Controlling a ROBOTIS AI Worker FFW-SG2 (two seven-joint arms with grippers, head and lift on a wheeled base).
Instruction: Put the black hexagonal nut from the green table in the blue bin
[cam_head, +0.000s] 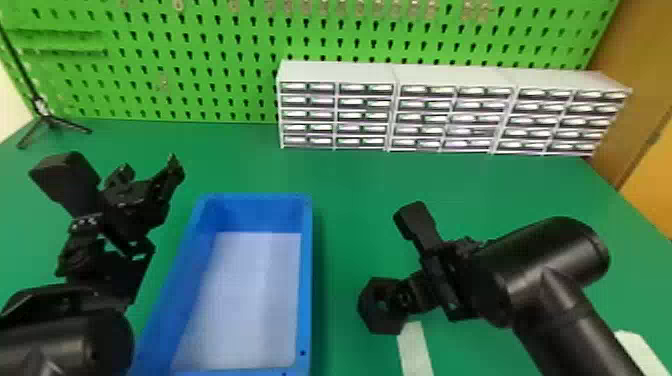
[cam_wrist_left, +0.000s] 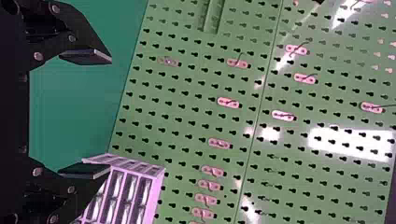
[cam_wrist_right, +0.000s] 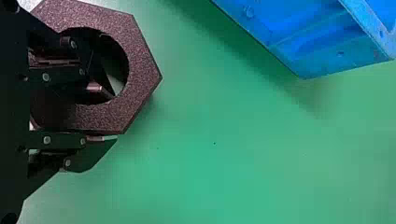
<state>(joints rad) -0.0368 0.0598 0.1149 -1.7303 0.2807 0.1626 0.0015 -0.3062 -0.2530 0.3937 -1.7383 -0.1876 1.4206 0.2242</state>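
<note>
Scanning from my left, I have the left gripper (cam_head: 149, 167) idle beyond the left side of the blue bin (cam_head: 307, 280), raised, its fingers spread with nothing between them and aimed at the pegboard (cam_head: 200, 65). The bin comes next, its opening facing up and its long sides running away from me. Just off its right wall is the black hexagonal nut (cam_head: 389, 326), over the green table (cam_head: 345, 200) near a white strip (cam_head: 415, 350); I can't tell for sure how much air is under it. The right gripper (cam_wrist_right: 115, 116) has it: one finger goes down into the hole, the other sits against the outer edge, so the jaws are closed on one side of the ring. From those jaws the nut projects toward the bin, its broad face turned to the wrist camera, and being near regular it gives me no long axis to line up. The right arm (cam_head: 565, 300) comes in from the lower right, bends at the dark joint and reaches left with its fingers toward the bin. The nut is already on the bin's side of this gripper, so I judge the coming move is a lift and a short carry left over the right wall, high enough that the overhanging part doesn't catch the rim.
</note>
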